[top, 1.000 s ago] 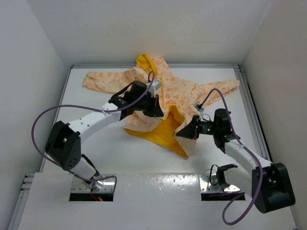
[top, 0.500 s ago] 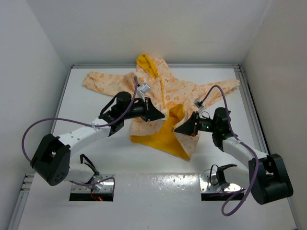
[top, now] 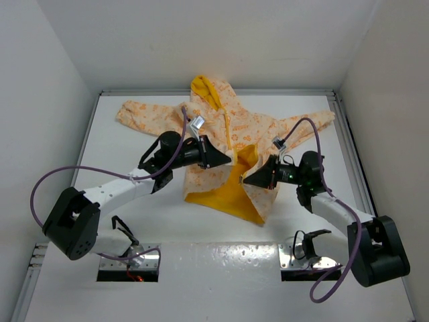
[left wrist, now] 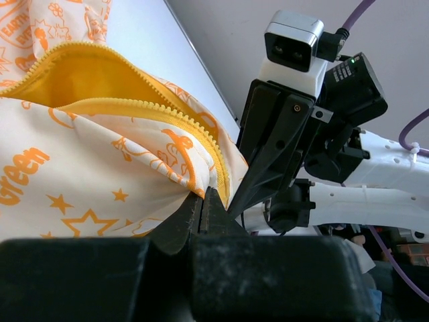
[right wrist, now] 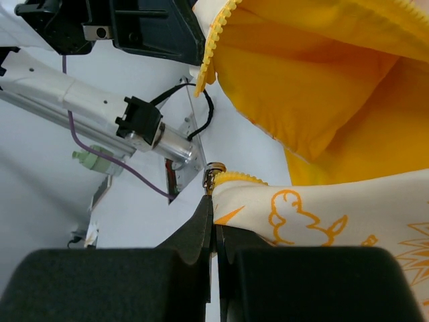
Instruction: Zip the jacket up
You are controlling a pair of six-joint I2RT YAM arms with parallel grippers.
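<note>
The jacket (top: 255,127) lies on the white table, hood at the far side, sleeves spread left and right, front open with yellow lining (top: 228,191) showing. My left gripper (top: 228,159) is shut on the jacket's left front edge, pinching cream fabric (left wrist: 87,168) just beside the yellow zipper teeth (left wrist: 141,111). My right gripper (top: 247,180) is shut on the right front edge (right wrist: 322,215), with the metal zipper slider (right wrist: 212,173) right at its tips. Both edges are lifted off the table. The two grippers stand a short way apart, facing each other.
The table (top: 134,194) has a raised rim (top: 90,141) and white walls on three sides. Purple cables loop off both arms. The left arm's links (right wrist: 141,127) show behind the jacket in the right wrist view.
The left arm has turned and its gripper has carried the left front edge upward. The right gripper has moved slightly left and up, bringing the two edges closer.
</note>
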